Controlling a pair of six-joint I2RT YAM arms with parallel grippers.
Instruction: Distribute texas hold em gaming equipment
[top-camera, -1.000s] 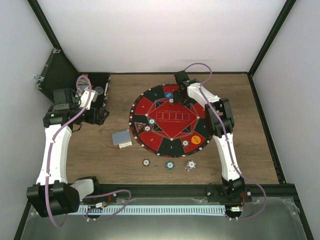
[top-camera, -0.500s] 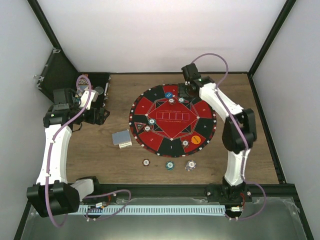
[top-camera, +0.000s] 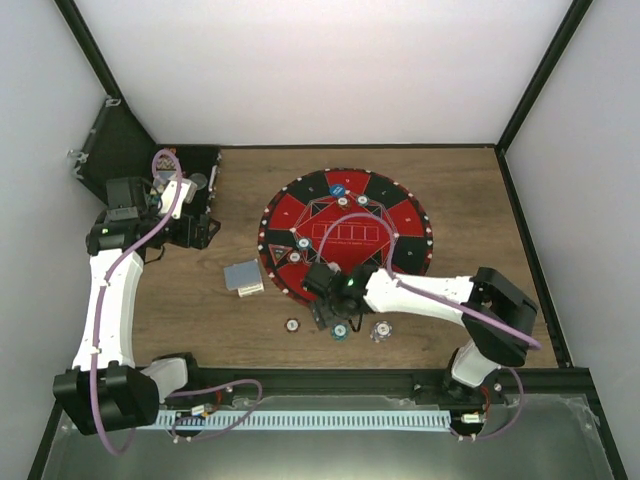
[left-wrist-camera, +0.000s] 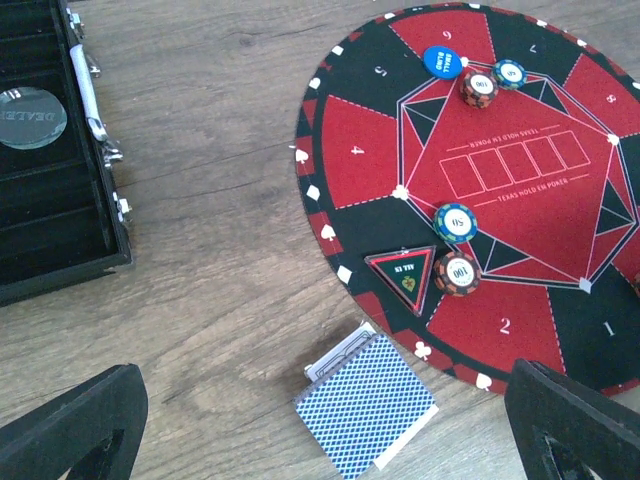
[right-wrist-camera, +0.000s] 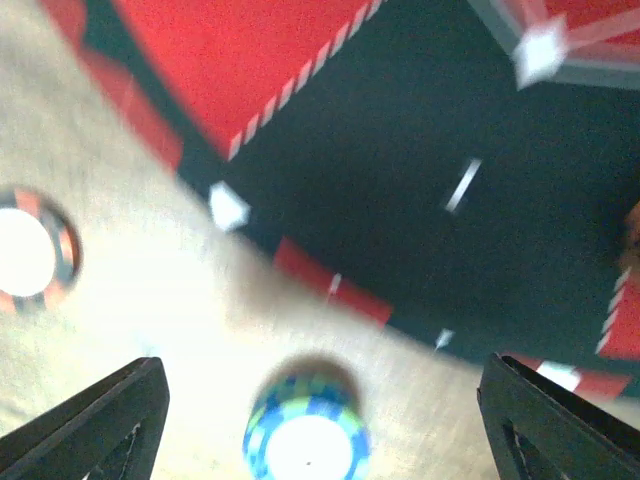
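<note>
The overhead camera looks down on the whole tabletop (top-camera: 480, 200). The left wrist camera looks from partway up; the right hangs close over a chip (right-wrist-camera: 307, 440). All share the mat (top-camera: 405, 215).

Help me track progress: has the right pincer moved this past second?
Yes. The right pincer swung from the far edge of the mat to its near edge, over the blue chip.
</note>
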